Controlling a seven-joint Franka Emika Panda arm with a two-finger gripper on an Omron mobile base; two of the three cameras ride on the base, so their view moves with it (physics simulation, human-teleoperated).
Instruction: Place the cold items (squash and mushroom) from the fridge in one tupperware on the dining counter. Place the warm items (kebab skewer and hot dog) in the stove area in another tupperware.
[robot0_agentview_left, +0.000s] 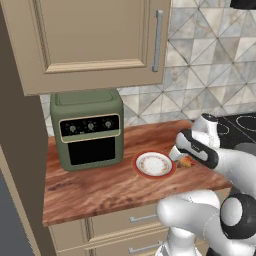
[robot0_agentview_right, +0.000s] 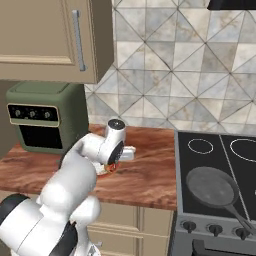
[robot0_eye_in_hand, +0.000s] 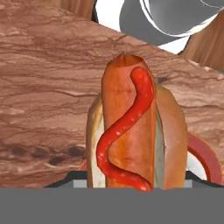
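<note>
In the left base view the gripper (robot0_agentview_left: 184, 159) is up above the wooden counter (robot0_agentview_left: 100, 185) just right of a red-rimmed plate (robot0_agentview_left: 154, 164), and a bit of orange and yellow — the hot dog (robot0_agentview_left: 186, 161) — shows beneath the hand, so the task's thing is held above the counter at the plate's right edge, near the stove. A green toaster oven (robot0_agentview_left: 88, 129) stands well to the left. From the right base view the white hand covers most of the plate, and only a red-orange sliver of the hot dog (robot0_agentview_right: 111, 168) peeks out below it; a dark pan (robot0_agentview_right: 212, 187) rests on the cooktop (robot0_agentview_right: 240, 165) to the right. The hand view looks straight along the hot dog (robot0_eye_in_hand: 131, 135): sausage in its bun with a squiggle of ketchup, rising from between the finger tips, with the plate's red rim (robot0_eye_in_hand: 205, 159) curving just beside it on the right. The tips themselves show on both sides of the bun, against it, so the jaws are already clamping it. The hold would go best with the bun centred between the fingers and squeezed across its width — firmly enough not to slip, gently enough not to pinch the sausage out — and kept up clear of the plate rim.
</note>
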